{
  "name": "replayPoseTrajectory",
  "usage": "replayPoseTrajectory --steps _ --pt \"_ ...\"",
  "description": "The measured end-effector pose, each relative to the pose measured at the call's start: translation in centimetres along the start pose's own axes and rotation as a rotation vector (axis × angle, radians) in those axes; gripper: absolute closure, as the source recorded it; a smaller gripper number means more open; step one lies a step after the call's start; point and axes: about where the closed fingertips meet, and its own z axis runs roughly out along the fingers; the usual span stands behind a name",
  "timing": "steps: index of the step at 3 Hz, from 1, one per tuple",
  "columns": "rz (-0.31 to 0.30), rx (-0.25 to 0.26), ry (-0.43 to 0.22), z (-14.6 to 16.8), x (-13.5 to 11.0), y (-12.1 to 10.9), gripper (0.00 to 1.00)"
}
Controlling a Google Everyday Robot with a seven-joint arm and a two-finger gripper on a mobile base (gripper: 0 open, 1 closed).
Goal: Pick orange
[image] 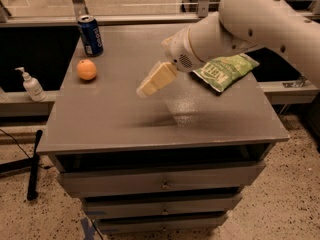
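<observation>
Currently | gripper [145, 89] over counter [115, 126] middle, open | orange [86, 69] near left edge, well apart from gripper | blue can [90, 35] at back-left corner

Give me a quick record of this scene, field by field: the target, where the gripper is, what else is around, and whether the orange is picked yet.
target: orange, on the table, left side in view, just in front of the blue can
gripper: gripper above the table's middle, right of the orange, apart from it
other items: green chip bag on the table's right side; pump bottle on a ledge left of the table
status: orange not yet picked
</observation>
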Motion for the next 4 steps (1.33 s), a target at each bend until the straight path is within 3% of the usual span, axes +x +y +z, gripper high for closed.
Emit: replayPoseTrajectory --steps 2,4 --pt "-0.01 -0.034 -0.222 7.9 -4.8 -2.9 0.0" --pt "-0.021 -0.145 -0.342 16.0 -8.7 -1.2 0.0"
